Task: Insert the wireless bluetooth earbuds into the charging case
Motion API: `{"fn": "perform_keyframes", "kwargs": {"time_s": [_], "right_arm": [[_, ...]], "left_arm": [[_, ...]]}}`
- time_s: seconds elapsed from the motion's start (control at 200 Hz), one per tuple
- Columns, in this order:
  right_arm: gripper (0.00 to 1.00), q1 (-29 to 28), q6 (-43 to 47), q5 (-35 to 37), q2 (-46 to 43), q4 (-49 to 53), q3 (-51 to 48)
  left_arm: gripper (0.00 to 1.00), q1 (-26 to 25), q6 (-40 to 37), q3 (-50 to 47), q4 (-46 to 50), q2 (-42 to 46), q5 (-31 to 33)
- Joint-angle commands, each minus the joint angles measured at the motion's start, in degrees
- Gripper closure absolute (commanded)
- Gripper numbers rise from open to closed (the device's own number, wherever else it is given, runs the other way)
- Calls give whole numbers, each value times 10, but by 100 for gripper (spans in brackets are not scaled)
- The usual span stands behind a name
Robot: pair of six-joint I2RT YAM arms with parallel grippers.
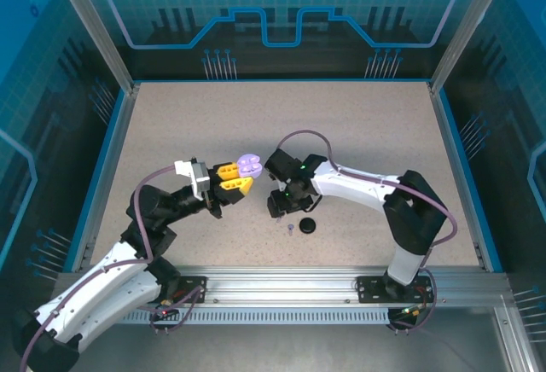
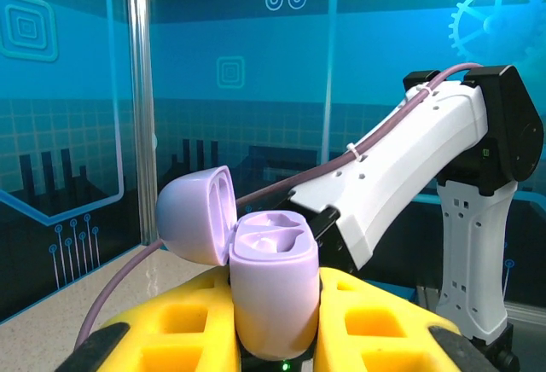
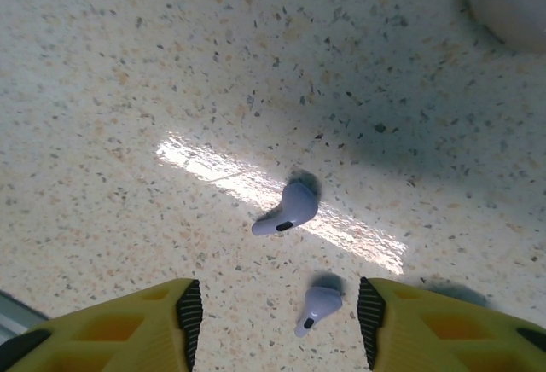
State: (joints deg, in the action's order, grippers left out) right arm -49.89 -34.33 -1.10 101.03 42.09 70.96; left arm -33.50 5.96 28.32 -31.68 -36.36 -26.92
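Firmly, the left fingers (image 2: pixel 179 325) held the open case (image 2: pixel 269 291); the right fingers (image 3: pixel 128 325) stood apart over two lilac earbuds (image 3: pixel 288 208) on the surface (image 3: pixel 128 90).

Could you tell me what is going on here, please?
The left gripper is clamped on a purple case with its lid open and both hollows empty. The right gripper hangs open above two purple earbuds lying on the table, one of them between its fingers. Neither earbud is in the case yet.
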Motion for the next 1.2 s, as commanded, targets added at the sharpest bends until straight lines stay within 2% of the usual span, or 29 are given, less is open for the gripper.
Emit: {"fn": "perform_keyframes", "kwargs": {"time_s": [0.0, 0.305, 0.53, 1.196], "right_arm": [[48, -16, -2, 17, 18, 42, 24], [49, -37, -10, 29, 46, 64, 29], [50, -32, -19, 23, 70, 29, 46], [53, -16, -13, 11, 125, 23, 69]], "left_arm": [[87, -4, -9, -3, 1, 7, 10], [87, -4, -13, -4, 5, 7, 13], [87, -3, -12, -3, 9, 8, 13], [87, -4, -15, -2, 22, 11, 20]]}}
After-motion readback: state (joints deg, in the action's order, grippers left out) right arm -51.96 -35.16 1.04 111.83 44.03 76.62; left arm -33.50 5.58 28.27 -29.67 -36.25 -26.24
